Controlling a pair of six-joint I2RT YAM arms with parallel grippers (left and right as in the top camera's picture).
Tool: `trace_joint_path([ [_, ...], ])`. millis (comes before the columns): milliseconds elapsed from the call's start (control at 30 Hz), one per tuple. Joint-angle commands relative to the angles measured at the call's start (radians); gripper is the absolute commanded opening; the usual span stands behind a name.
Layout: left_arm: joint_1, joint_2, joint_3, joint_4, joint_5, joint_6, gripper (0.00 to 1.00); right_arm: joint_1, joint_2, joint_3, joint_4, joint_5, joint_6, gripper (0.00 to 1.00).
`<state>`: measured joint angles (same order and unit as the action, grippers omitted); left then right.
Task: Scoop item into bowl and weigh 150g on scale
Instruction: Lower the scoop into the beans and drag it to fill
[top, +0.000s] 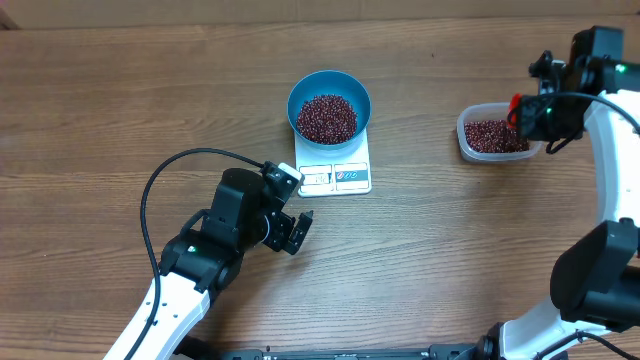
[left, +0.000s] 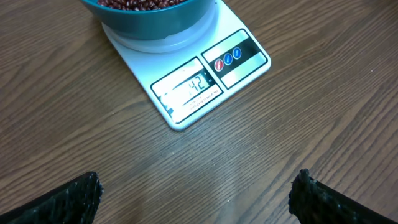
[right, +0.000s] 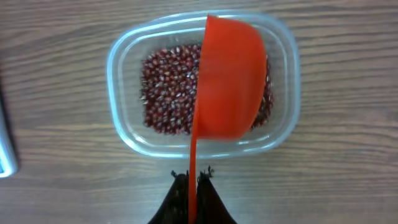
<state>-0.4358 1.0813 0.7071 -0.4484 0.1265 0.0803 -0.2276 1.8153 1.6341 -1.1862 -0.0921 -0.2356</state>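
The right pincer (right: 193, 180) is clamped on the thin handle of an orange scoop (right: 230, 81). The scoop hangs, turned on its side, over a clear tub (right: 124, 56) of red beans (right: 165, 93) near the right edge of the surface (top: 100, 100). I cannot tell whether it carries any beans.

The left pincer (left: 196, 186) has its fingers wide apart and holds nothing. It hovers just in front of the scale (top: 335, 178), which sits around the middle of the surface. The blue bowl (top: 296, 100) stands on the scale and already holds a good heap of beans. The display shows digits, but I cannot read them with certainty.

The main risk, I think, is overshooting the target if a full scoop goes in at once. Also, the handle is thin and may turn in the grip, so beans could spill on the way across.
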Motion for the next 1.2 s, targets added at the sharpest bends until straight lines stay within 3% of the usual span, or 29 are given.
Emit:
trace_joint_path([
  [0, 0.003, 0.003, -0.003, 0.001, -0.006, -0.009, 1.0, 0.002, -0.006, -0.056, 0.055, 0.057, -0.009, 0.04],
  [567, 0.003, 0.003, -0.003, 0.001, -0.006, -0.009, 1.0, 0.005, -0.005, -0.259, 0.312, 0.092, -0.04, 0.04],
  [1167, 0.003, 0.003, -0.003, 0.001, -0.006, -0.009, 1.0, 0.051, 0.061, -0.287, 0.354, 0.09, -0.08, 0.04],
])
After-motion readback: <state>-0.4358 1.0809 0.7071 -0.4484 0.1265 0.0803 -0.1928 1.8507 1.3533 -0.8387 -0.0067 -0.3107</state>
